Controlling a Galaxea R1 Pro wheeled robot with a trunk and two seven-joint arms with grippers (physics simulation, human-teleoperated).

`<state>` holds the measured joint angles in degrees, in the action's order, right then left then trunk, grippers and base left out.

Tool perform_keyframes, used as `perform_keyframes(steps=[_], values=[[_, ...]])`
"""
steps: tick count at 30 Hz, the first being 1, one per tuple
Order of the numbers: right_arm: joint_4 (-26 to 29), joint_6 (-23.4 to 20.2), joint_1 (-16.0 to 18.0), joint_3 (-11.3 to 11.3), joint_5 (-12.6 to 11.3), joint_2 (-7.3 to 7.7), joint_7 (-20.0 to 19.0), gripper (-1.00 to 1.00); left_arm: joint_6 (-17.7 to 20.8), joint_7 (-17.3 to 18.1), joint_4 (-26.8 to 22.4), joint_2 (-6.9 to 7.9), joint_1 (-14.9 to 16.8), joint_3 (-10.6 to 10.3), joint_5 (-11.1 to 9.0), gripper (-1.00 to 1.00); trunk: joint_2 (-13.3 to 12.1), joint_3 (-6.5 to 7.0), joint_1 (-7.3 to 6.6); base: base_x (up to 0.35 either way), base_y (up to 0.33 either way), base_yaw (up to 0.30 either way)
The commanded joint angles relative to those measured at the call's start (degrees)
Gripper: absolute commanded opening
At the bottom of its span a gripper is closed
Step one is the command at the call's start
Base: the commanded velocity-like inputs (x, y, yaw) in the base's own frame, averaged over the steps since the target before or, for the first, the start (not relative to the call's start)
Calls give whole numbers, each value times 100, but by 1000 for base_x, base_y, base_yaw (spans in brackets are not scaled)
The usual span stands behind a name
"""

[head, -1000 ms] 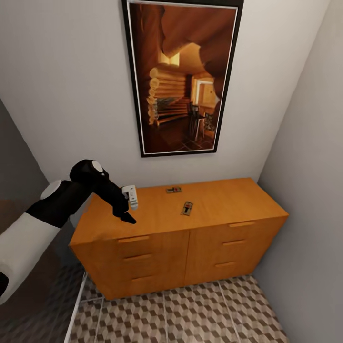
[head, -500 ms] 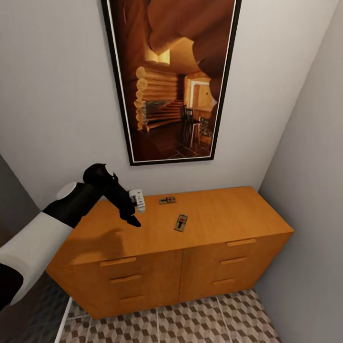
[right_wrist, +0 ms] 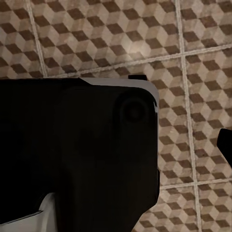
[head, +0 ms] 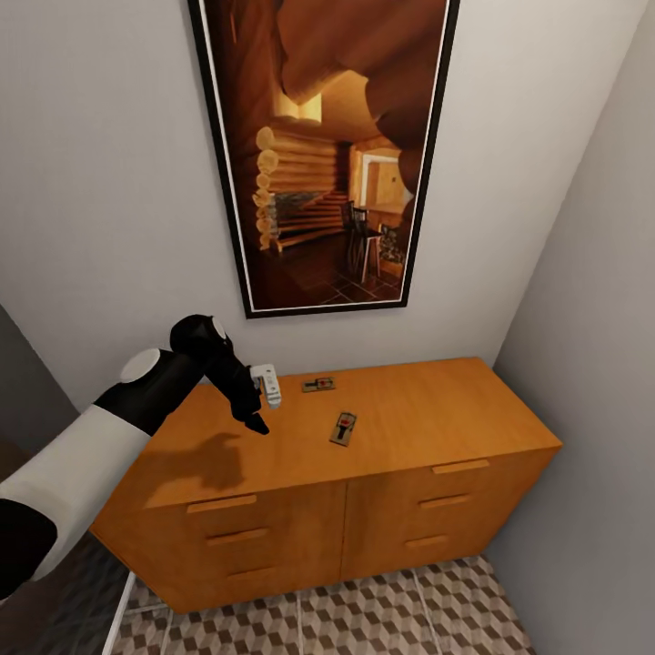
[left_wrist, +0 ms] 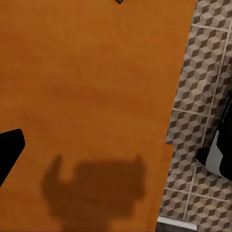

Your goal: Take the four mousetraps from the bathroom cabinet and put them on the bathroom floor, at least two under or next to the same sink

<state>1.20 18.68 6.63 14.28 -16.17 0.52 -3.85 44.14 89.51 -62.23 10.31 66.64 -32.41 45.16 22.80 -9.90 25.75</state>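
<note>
Two mousetraps lie on the flat top of the orange-brown cabinet point(head: 428, 405): one point(head: 318, 384) near the back wall, the other point(head: 343, 428) nearer the middle. My left gripper point(head: 257, 422) hovers over the left part of the top, a hand's width left of both traps, holding nothing. The left wrist view shows a dark fingertip point(left_wrist: 8, 152) at the picture's edge above the wood point(left_wrist: 96, 87), with a wide two-pronged shadow, so it is open. In the right wrist view a fingertip point(right_wrist: 225, 143) sits at the edge over the bathroom floor point(right_wrist: 96, 38). The sink is out of view.
A large framed picture point(head: 327, 155) hangs on the wall behind the cabinet. A grey side wall point(head: 600, 318) closes in on the cabinet's right end. Cube-patterned tiles point(head: 364, 609) run along the drawer fronts. A dark part of my own body point(right_wrist: 77, 145) blocks much of the right wrist view.
The head camera has come closer to the cabinet, so the whole picture shifted. My left gripper has reached a little farther over the cabinet top toward the traps. The traps lie as before.
</note>
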Motion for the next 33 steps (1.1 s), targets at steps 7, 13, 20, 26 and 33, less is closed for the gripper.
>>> perform_keyframes(steps=[7, 13, 20, 26, 33], values=[[-6, 21, 5, 31, -61, -11, -37, 100, 68, 49, 0, -4, 7, -11, 53, 100, 12, -12, 3, 46, 0, 0], [-6, 21, 5, 31, -61, -16, -37, 100, 68, 49, 32, -89, 7, -10, 54, 100, 12, -12, 3, 197, 0, 0], [-6, 24, 5, 31, -55, -32, -37, 100, 68, 49, 60, -145, 7, -10, 54, 100, 12, -12, 3, 241, 0, 0], [-6, 23, 5, 31, -53, -41, -37, 100, 68, 49, 81, -213, 7, -14, 54, 100, 12, -12, 3, 246, 0, 0], [-8, 28, 5, 31, -53, -35, -37, 100, 68, 49, 324, -375, 7, -23, 60, 100, 12, -12, 3, 208, 0, 0]])
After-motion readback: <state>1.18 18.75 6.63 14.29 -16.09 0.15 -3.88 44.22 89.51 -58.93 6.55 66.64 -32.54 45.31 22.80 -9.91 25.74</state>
